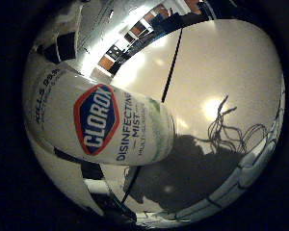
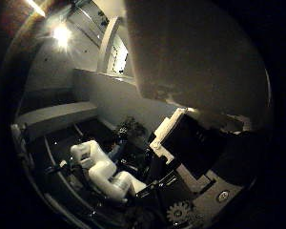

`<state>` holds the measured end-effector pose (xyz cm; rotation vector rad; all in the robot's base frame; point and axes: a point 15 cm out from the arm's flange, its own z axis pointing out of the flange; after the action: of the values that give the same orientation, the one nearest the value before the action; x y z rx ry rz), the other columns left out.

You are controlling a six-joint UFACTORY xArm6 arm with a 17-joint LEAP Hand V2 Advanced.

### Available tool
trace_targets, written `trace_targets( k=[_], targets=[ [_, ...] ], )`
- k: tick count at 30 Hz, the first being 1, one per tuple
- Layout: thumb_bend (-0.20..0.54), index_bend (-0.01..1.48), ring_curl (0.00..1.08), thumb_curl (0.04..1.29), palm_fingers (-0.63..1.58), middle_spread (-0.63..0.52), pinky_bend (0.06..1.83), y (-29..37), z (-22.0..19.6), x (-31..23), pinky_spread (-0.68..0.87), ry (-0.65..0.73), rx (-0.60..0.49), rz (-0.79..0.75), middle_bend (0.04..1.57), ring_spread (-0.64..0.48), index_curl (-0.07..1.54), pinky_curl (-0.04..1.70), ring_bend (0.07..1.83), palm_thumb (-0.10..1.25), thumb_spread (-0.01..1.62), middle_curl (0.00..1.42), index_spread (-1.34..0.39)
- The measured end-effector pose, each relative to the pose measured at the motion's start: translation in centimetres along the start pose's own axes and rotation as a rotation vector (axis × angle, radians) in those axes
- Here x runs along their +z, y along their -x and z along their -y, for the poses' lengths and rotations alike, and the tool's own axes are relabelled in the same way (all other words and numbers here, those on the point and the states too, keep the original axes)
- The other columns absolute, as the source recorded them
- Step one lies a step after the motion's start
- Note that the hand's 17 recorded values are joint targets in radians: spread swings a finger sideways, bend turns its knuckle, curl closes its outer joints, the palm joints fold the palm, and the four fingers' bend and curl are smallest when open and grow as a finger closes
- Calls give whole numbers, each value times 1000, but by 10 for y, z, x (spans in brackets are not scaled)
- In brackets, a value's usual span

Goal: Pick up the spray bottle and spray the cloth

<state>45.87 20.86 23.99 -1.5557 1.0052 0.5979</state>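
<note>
The spray bottle is white with a blue and red label. It fills much of the right little finger side palm view and lies close against the palm, over a pale tabletop, where my hand and arm cast a dark shadow. In the right thumb side palm view my hand shows bent white fingers and black body parts; the bottle does not show there. The fingers do not look curled round the bottle.
The right thumb side palm view looks out into a dim room with a grey ledge, a pale wall and a ceiling light. Windows and furniture show beyond the table's far edge.
</note>
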Motion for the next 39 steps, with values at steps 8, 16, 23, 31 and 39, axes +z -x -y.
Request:
trace_targets(
  k=[8, 16, 23, 31, 39],
  targets=[
    [-29, 211, 572, 519, 404, -148, 958, 1, -1, 1, -351, 4, -1, 1, 491, -236, 562, 756, 1093, 739, 1000, 606, -422],
    [-28, 218, 473, 443, 221, -75, 748, 5, -3, 0, 33, 24, -20, -4, 353, -165, 496, 678, 890, 710, 1003, 497, -421],
    [-26, 188, 416, 413, 226, -49, 661, 4, -8, -1, 252, 46, -19, -11, 296, -119, 447, 595, 784, 697, 1003, 440, -420],
    [-26, 177, 356, 393, 232, -29, 614, 3, -8, -2, 378, 45, -18, -12, 247, -71, 385, 503, 693, 692, 1006, 397, -430],
    [-25, 173, 332, 386, 254, -28, 601, 0, -9, -2, 409, 46, -12, -17, 220, -54, 352, 444, 674, 693, 1006, 380, -429]
  ],
)
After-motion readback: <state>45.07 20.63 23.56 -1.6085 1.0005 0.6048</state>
